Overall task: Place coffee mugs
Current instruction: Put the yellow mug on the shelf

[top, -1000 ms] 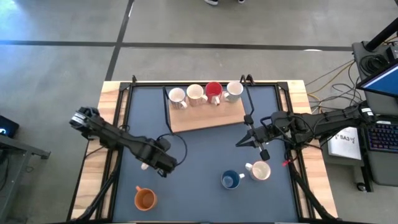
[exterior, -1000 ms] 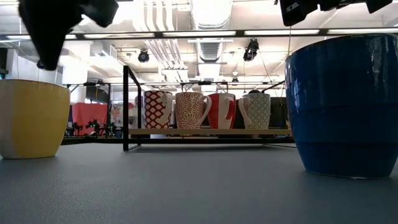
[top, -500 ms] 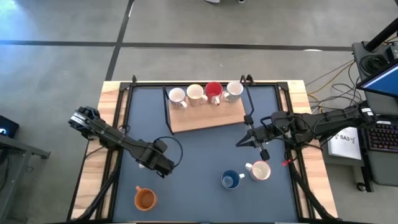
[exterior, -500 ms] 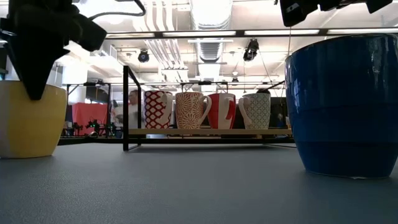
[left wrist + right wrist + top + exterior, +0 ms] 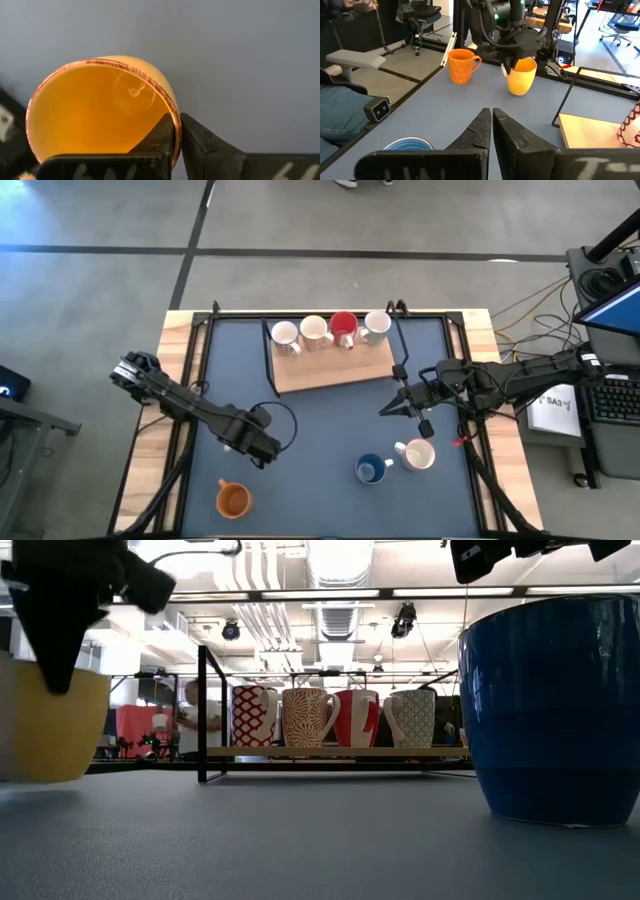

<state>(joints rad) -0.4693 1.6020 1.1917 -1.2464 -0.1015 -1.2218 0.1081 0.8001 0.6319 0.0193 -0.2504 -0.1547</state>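
Lifted slightly since the earlier frame, the yellow-orange mug (image 5: pixel 100 110) is gripped at its rim by the left tool (image 5: pixel 177 132), while the closed right tool (image 5: pixel 491 120) is held above the worktop (image 5: pixel 330 430).

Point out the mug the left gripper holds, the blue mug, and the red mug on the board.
Yellow-orange mug (image 5: pixel 95 110), left wrist view, on its inner wall.
Blue mug (image 5: pixel 550 710), low view, on its outer side.
Red mug (image 5: pixel 343 324), high view, on its open top.

Grey concrete floor (image 5: pixel 100 290), exposed ceiling ducts (image 5: pixel 335 580) (strip lights).
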